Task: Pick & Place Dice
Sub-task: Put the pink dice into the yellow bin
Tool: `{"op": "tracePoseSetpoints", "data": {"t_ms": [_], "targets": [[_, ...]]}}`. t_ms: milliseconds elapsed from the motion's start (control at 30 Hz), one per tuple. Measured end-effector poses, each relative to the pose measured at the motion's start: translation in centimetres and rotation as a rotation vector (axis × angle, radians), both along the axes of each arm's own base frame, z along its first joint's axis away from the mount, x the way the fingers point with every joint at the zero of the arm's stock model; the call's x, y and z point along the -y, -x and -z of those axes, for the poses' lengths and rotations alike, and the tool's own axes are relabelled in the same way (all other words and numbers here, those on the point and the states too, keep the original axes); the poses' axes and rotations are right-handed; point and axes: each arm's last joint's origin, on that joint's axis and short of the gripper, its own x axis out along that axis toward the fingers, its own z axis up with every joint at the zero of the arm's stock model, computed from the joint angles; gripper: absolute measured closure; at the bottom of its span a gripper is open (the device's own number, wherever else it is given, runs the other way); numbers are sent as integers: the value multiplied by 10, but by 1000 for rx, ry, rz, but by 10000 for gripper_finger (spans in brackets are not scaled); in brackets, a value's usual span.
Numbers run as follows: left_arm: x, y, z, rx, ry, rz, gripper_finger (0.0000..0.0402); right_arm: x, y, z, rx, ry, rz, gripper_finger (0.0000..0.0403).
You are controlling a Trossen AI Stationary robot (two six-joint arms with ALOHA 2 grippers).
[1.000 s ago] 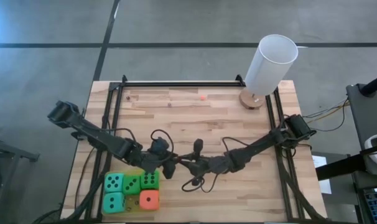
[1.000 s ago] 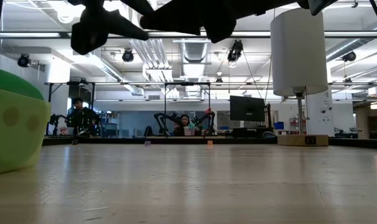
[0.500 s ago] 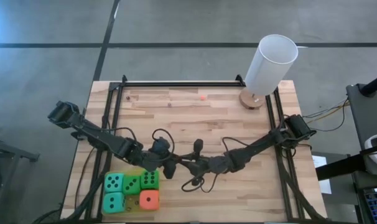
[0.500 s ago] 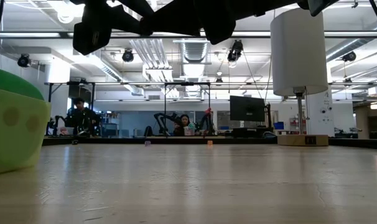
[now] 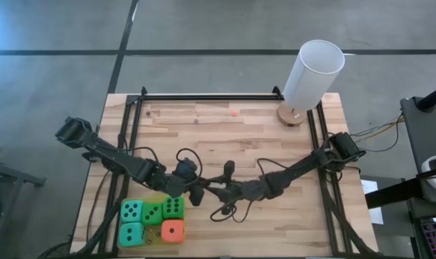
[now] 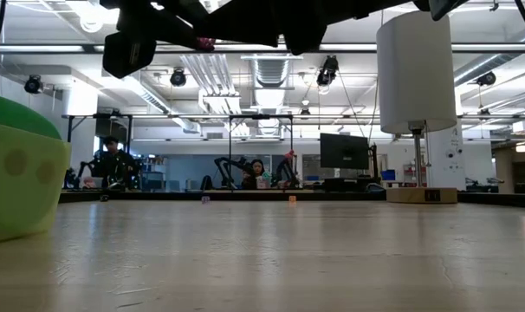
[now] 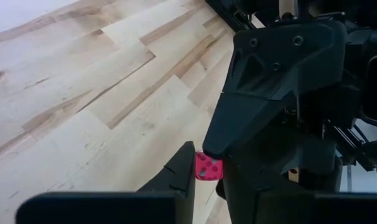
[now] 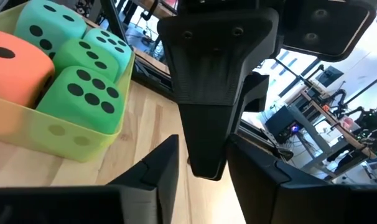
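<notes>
I see both arms meeting above the near middle of the table (image 5: 261,129), tip to tip. The left gripper (image 5: 196,193) has its fingers drawn narrow on a small pink-red die (image 7: 208,167) with dark pips, and the cube sits pinched at the fingertips, lifted clear of the wood. From table height the same die shows as a pink speck (image 6: 206,42) high up under the dark arms. The right gripper (image 5: 212,188) faces it with its jaws part open, straddling the left gripper's tip without pinching anything I can make out.

5 larger dice (image 5: 152,213) sit packed together in a yellow-green tray (image 8: 83,140) at the table's near left corner, just beside the left gripper: 2 teal, 2 green and 1 orange. A white cylinder (image 5: 313,74) stands at the far right corner, well apart from both grippers.
</notes>
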Motion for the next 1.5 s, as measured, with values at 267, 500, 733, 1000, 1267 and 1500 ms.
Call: {"op": "tracePoseSetpoints", "data": {"t_ms": [267,500,733,1000,1267,1500], "targets": [[0,1,2,-23,-3,8,344,-7,3,1,-11,5,-17,230],[0,3,3,-46,2,30,344,-26,13,1,-17,44,-18,214],[3,6,6,-121,50,147,343,-45,27,-3,-18,65,37,213],[14,22,17,-356,162,443,343,-49,43,-16,-52,-110,47,223],[35,45,22,-545,299,656,343,-42,53,-25,-105,-202,89,233],[46,56,22,-682,504,658,343,-42,53,-23,-116,-191,87,238]]}}
